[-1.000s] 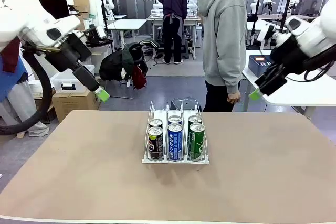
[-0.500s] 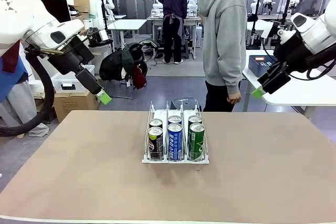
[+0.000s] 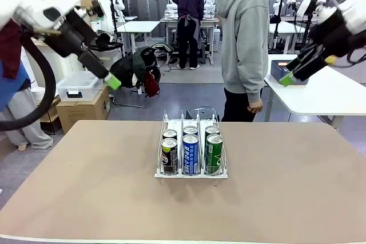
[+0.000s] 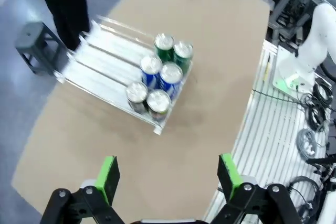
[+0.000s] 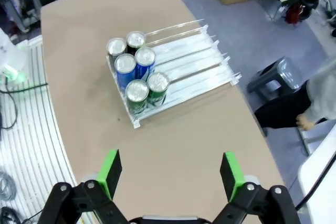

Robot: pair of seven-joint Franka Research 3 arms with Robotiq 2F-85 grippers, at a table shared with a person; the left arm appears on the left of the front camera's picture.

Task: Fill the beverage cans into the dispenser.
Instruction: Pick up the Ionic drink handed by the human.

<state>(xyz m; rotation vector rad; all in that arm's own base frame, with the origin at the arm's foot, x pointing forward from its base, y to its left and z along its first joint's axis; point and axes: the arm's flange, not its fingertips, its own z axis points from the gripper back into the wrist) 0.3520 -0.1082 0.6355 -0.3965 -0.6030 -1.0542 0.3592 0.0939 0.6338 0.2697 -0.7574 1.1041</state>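
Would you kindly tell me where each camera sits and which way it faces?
Front: between the arms, facing across the table at the person; left gripper and right gripper raised.
Left wrist: high up, looking down on the dispenser; own fingers below.
Right wrist: likewise, from the opposite side.
Wrist views share: six cans.

White rounded shells are seen on the left arm [image 3: 26, 21] and the right arm [image 3: 351, 18], with black wrist parts. A thick black hose [image 3: 50, 92] is attached along the left arm. The left gripper [image 4: 168, 177] and the right gripper [image 5: 170, 174] are made black, with flat green pads [image 4: 108, 174] on the fingers and small silver screws [image 4: 59, 194] at the finger bases.
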